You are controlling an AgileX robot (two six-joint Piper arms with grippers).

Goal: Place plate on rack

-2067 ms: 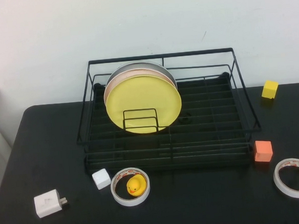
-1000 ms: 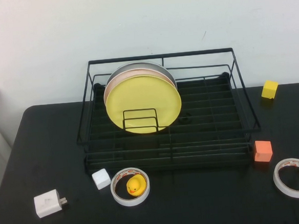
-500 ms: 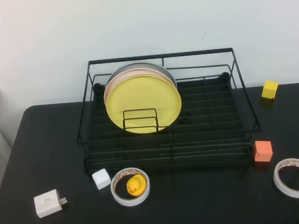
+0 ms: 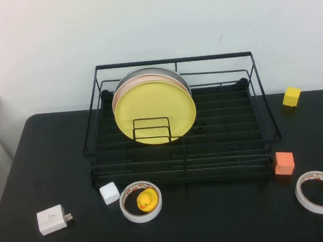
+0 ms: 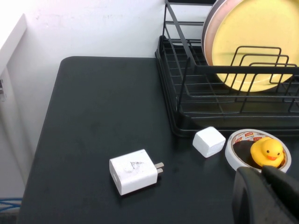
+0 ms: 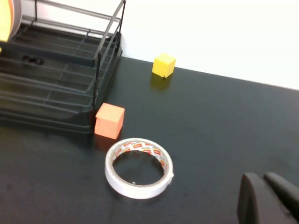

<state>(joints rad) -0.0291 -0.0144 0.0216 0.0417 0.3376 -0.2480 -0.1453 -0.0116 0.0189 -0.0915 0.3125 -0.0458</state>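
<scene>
Looking down from the high view, the plate stands upright on edge in the left part of the rack, the frontmost of three, with a pale pink plate and a grey plate just behind it and a small wire divider loop crossing its lower face. On the black desk in front of the rack lie a white charger, a white cube and a tape roll ringing a rubber duck; to the right sit an orange cube, a second tape roll and a yellow cube. Neither arm shows here. From the left wrist view, the left end effector hangs well above the desk near the duck's tape roll, its dark fingers pressed together and holding nothing. From the right wrist view, the right end effector hangs over bare desk near the second tape roll, its fingers likewise closed and empty.
</scene>
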